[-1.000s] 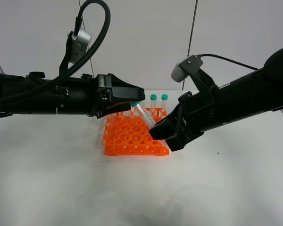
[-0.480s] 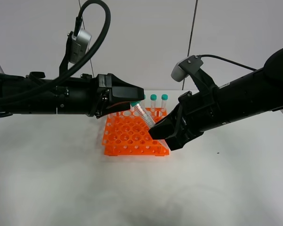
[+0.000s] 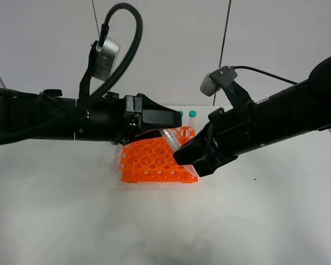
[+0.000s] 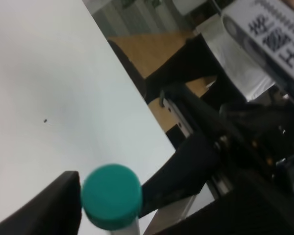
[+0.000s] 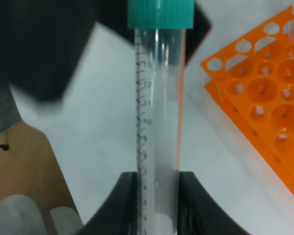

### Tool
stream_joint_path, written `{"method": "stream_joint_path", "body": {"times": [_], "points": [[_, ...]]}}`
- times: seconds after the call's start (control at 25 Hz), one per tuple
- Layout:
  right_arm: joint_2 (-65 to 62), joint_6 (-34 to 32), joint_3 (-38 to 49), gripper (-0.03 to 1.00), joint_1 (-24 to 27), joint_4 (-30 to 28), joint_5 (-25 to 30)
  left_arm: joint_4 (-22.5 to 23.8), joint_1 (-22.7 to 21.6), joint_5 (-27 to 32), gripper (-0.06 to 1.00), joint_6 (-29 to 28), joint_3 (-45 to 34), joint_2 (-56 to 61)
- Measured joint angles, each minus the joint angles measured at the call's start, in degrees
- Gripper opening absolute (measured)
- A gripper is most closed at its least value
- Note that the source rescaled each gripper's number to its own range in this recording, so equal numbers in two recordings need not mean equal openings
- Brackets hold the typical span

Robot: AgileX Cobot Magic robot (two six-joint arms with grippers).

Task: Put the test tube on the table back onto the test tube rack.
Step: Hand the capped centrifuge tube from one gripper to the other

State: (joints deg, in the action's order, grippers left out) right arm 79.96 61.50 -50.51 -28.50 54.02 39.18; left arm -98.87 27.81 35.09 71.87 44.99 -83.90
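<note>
The test tube (image 5: pixel 159 112) is off the table (image 3: pixel 71 221) and up in the air. The right hand (image 3: pixel 183 156) pinches it low on the clear barrel, its two fingers (image 5: pixel 130 196) drawn in snug against either side. From where I stand, that hand hangs over the 4 o'clock corner of the orange test tube rack (image 3: pixel 151 160). The tube slants up from it, its teal cap (image 5: pixel 160 13) leaning toward 11 o'clock. A low grip like this leaves the cap end free, and the tip shows below the fingers, but I can't see which hole it is aimed at.

The left hand (image 3: pixel 174 124) reaches in from 9 o'clock and sits right at the cap. In its own wrist view the cap lies against one dark finger (image 4: pixel 59 208). The hand is not clamped on the cap, only bracketing it. My guess is that it is there to steady the top or tip the tube upright.

Two capped tubes (image 3: pixel 192 115) stand at the rack's 12 o'clock edge. The many holes nearer me are open, so there is plenty of room. The tube needs to come vertical before it can drop in cleanly.
</note>
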Motion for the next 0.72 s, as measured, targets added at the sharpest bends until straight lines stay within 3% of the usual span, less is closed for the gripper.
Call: {"method": "stream_joint_path", "body": {"times": [0.16,0.72], "points": [[0.0,0.0,0.0,0.02,0.0,0.0,0.4,0.0,0.0,-3.0,0.94,0.1,0.0,0.0],[0.0,-2.4,0.0,0.02,0.0,-1.9,0.6,-0.2,-0.3,-3.7,0.94,0.3,0.0,0.0]]}}
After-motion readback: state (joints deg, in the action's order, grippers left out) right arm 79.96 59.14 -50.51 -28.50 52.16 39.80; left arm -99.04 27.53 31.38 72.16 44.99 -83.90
